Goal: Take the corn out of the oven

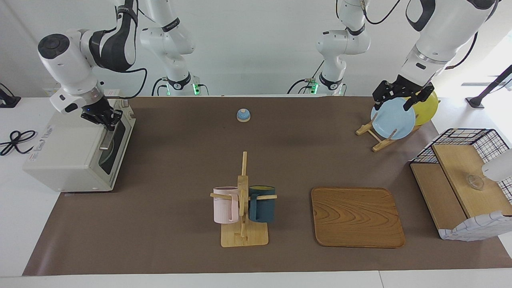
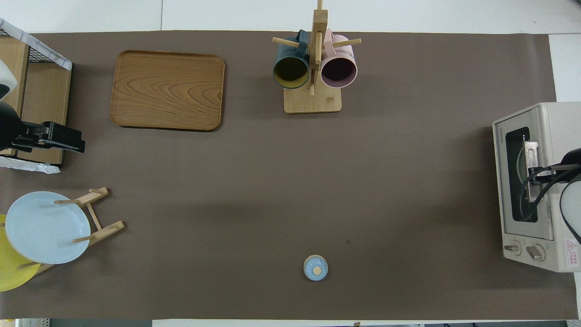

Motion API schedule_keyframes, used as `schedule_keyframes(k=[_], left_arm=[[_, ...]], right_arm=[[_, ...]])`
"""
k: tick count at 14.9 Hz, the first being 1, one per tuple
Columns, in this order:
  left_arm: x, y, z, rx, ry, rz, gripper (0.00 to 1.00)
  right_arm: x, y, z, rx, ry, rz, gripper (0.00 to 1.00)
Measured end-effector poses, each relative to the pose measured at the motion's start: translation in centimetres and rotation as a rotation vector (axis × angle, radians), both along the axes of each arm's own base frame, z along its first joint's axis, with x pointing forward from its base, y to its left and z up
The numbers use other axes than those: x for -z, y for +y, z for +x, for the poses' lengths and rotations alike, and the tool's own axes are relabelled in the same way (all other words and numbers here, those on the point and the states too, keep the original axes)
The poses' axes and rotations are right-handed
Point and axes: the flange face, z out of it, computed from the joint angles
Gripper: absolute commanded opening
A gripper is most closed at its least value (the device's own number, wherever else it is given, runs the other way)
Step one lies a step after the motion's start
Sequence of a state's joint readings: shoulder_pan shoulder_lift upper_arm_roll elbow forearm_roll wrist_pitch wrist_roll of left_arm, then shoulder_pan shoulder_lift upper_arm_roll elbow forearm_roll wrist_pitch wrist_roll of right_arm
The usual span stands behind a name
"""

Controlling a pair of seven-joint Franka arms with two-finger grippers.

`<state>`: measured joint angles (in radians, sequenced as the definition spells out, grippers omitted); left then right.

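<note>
The off-white oven (image 1: 68,154) (image 2: 551,136) stands at the right arm's end of the table. Its dark glass door (image 2: 519,195) is closed. My right gripper (image 1: 107,121) (image 2: 539,176) is at the door's metal bar handle (image 1: 107,138) (image 2: 531,152), shut on the bar near its middle. The corn is out of view; only a dim round shape shows through the glass. My left gripper (image 1: 394,100) (image 2: 61,140) waits open in the air near the plate rack, holding nothing.
A wooden rack holds a blue plate (image 1: 394,120) and a yellow plate (image 1: 427,108). A wire basket with boards (image 1: 464,176) is at the left arm's end. A wooden tray (image 1: 356,216), a mug tree (image 1: 243,200) and a small blue bell (image 1: 243,115) stand mid-table.
</note>
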<state>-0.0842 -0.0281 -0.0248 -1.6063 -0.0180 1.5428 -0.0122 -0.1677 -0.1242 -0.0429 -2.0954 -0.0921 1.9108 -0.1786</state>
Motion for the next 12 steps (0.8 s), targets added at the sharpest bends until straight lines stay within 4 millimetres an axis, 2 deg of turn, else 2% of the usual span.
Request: schedule_keyframes(k=[3,8,12], left_arm=[[0.0,0.0,0.0,0.0,0.0,0.0,1.0],[0.0,0.0,0.0,0.0,-0.002,0.0,1.0],[0.0,0.0,0.0,0.0,-0.002,0.0,1.0]], right_arm=[[0.2,0.7,0.1,0.009,0.001,0.018,0.0],[2.0,4.8,0.5,0.016,0.01,0.025,0.0],[2.4,5.3,0.5,0.012,0.012,0.032,0.0]])
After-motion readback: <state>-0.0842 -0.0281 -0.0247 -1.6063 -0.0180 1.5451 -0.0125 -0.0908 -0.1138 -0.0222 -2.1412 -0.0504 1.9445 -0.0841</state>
